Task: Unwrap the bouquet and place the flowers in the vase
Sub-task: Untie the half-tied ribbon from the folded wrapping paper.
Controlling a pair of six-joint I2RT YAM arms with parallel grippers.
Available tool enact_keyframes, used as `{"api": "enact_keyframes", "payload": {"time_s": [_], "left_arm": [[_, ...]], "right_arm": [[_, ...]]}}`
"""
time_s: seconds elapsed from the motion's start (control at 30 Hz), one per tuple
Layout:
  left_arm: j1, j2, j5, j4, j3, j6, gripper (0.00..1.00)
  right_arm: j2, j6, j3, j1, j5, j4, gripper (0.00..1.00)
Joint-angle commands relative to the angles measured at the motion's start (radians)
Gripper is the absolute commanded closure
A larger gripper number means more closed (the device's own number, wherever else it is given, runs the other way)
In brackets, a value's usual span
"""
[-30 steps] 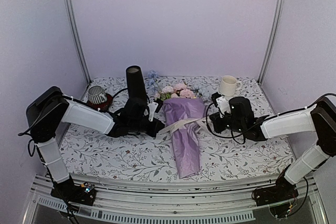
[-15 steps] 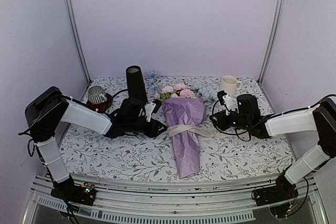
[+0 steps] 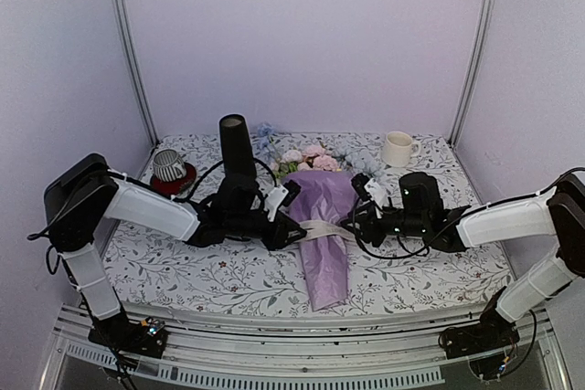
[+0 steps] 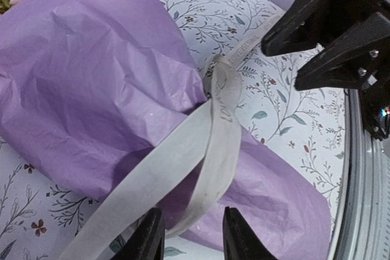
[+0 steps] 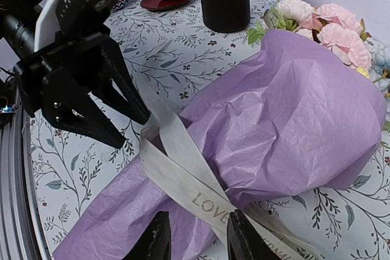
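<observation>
1. Bouquet (image 3: 322, 226) lies centre of worktop (image 3: 183, 271); black vase (image 3: 236, 145) upright behind-left; white mug (image 3: 397, 148) seen in top view only.
2. Ribbon (image 5: 183, 168) reads "LOVE", clear in R wrist view only.
3. Left claw (image 4: 189, 238), right claw (image 5: 195, 238): part-open astride ribbon.

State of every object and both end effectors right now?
bouquet: wrapped, lying flat
ribbon: looped around the bouquet
vase: upright, nothing sticking out
mug: upright
striped cup: upright on red saucer
left end effector: open, straddling the ribbon
right end effector: open, at the ribbon
</observation>
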Motion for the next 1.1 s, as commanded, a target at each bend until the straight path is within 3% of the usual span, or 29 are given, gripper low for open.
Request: {"api": "enact_keyframes", "payload": {"time_s": [0.0,0.17,0.6,0.7,0.83,1.07], "left_arm": [[-0.034,-0.034,0.02,0.017,0.012,0.069,0.63],[-0.042,0.019,0.006,-0.06,0.071,0.074,0.58],[-0.048,0.121,0.02,-0.168,0.175,0.067,0.62],[-0.046,0.129,0.017,-0.179,0.182,0.069,0.71],[-0.047,0.123,0.018,-0.181,0.182,0.067,1.0],[-0.046,0.007,-0.006,-0.054,0.07,0.054,1.0]], "right_arm": [[0.025,-0.037,0.03,0.013,-0.011,-0.016,0.67],[0.048,-0.04,0.05,0.016,-0.005,-0.031,0.67],[0.065,-0.038,0.067,0.018,0.005,-0.047,0.68],[0.067,-0.038,0.069,0.019,0.006,-0.049,0.68],[0.071,-0.036,0.072,0.02,0.005,-0.051,0.68],[0.074,-0.033,0.074,0.02,-0.011,-0.046,0.68]]}}
